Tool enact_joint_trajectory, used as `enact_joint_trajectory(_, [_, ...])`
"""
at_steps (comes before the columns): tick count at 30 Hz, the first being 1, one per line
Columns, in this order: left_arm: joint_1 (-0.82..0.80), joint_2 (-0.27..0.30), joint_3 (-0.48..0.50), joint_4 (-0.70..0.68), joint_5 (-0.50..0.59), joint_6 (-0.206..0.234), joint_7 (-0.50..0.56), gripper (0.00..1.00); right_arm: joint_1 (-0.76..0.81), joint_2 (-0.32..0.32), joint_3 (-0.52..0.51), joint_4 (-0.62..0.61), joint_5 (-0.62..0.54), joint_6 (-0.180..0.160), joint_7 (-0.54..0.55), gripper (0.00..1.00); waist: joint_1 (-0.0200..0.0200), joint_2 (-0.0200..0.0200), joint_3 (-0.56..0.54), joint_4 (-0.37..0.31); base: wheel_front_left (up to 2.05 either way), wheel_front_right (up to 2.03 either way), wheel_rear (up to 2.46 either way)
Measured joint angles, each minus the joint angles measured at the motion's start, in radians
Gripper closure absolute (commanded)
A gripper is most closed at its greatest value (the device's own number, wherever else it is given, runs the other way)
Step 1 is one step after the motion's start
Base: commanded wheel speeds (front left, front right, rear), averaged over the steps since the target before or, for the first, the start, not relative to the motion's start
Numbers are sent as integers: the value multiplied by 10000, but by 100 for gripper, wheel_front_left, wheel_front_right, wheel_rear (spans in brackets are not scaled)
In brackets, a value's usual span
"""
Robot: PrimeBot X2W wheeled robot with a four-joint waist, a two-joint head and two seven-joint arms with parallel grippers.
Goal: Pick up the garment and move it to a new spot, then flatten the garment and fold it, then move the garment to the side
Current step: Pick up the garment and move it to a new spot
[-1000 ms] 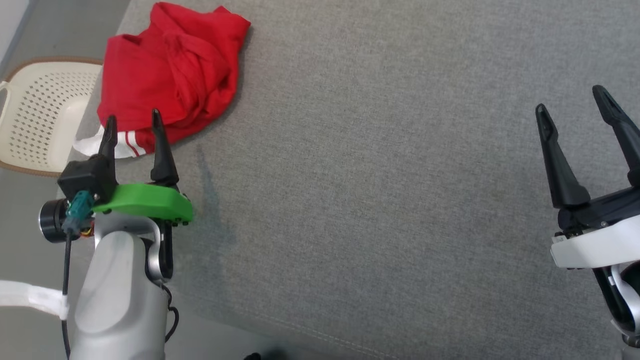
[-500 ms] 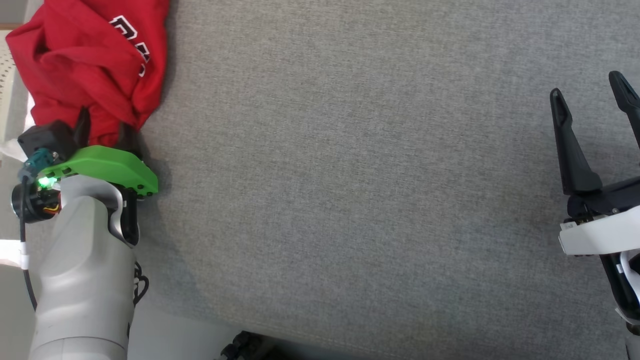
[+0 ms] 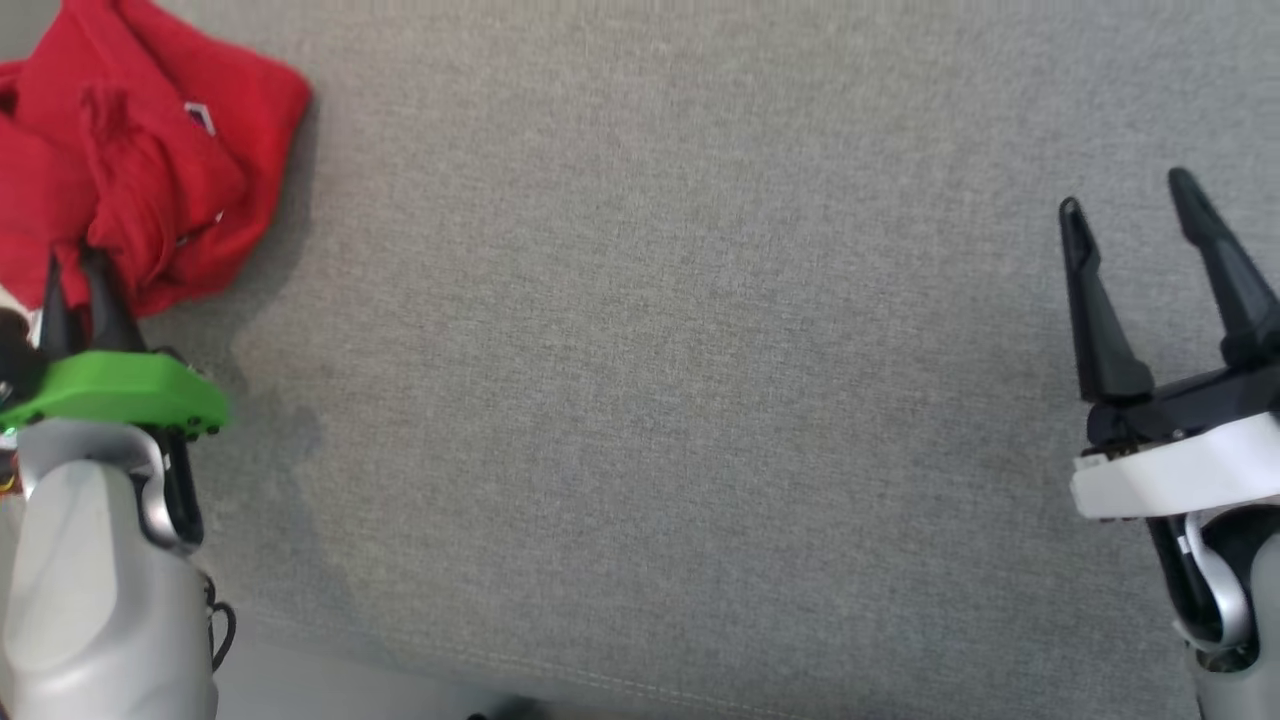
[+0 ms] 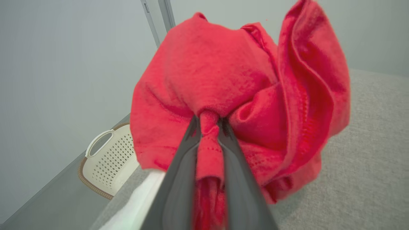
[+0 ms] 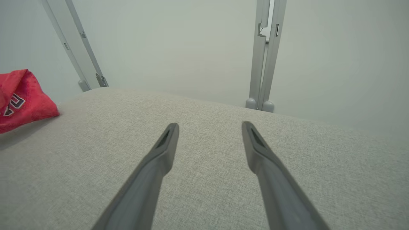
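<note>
The garment (image 3: 150, 170) is a crumpled red piece of clothing at the far left of the grey surface. My left gripper (image 3: 72, 272) is shut on a fold of it at its near edge. In the left wrist view the two dark fingers pinch a bunch of the red garment (image 4: 223, 83), and the cloth bulges up beyond them. A corner of the garment (image 5: 22, 97) with white lettering shows at the left of the right wrist view. My right gripper (image 3: 1125, 195) hangs open over bare grey cloth at the right, its fingers (image 5: 166, 143) spread with nothing between them.
The grey fabric surface (image 3: 650, 350) spreads wide between the two arms. A cream perforated basket (image 4: 108, 159) stands on the floor off the surface's left edge. Pale wall and grey upright frame posts (image 5: 265, 57) stand behind the far edge.
The left gripper has closed on the garment's near edge. The head camera has shifted, so the garment now sits further left in its view. The right gripper has stayed open.
</note>
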Motion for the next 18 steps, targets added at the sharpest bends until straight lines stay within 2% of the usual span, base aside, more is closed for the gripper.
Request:
enact_joint_trajectory(5, [1277, -207, 265, -1921, 332, 38, 2, 100, 390, 326, 215, 472, 12, 0, -324, 0, 0, 0, -899, -122, 0, 0, 0])
enact_joint_trajectory(11, [2822, -546, 82, -3672, 677, 48, 2, 100, 787, 585, 522, 826, 65, 0, -558, 0, 0, 0, -1950, -418, 0, 0, 0])
enact_joint_trajectory(18, [3594, -790, -1080, -4734, 777, -102, 94, 100, 1114, 863, 602, 965, 173, 0, -667, 0, 0, 0, -2732, -1234, 0, 0, 0])
